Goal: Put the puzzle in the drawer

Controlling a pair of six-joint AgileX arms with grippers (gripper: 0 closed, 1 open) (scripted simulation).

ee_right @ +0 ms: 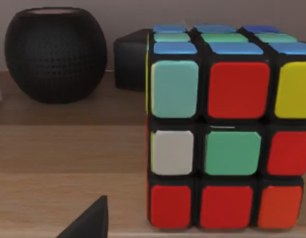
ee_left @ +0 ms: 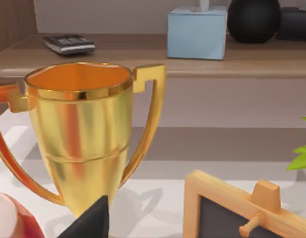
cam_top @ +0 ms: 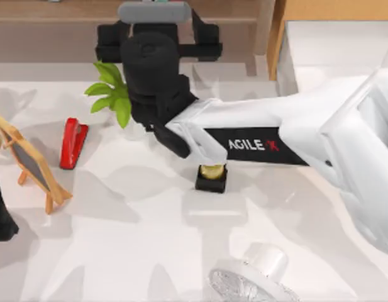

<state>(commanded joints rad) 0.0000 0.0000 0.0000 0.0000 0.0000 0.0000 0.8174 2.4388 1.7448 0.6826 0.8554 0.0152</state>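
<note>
Puzzle (ee_right: 227, 134) sits right at the right wrist camera, flat on the brown wooden shelf (ee_right: 68, 153), one face square to the lens; a cube, so no long axis. Right gripper (cam_top: 157, 34) reaches over the shelf at the back of the tabletop (cam_top: 131, 239); can't tell if its fingers are apart or closed. Drawer (cam_top: 332, 50) is open at far right. Risk: an off-centre close could push the cube back toward the black speaker (ee_right: 56, 52). Left arm parked near the trophy (ee_left: 81, 134).
</note>
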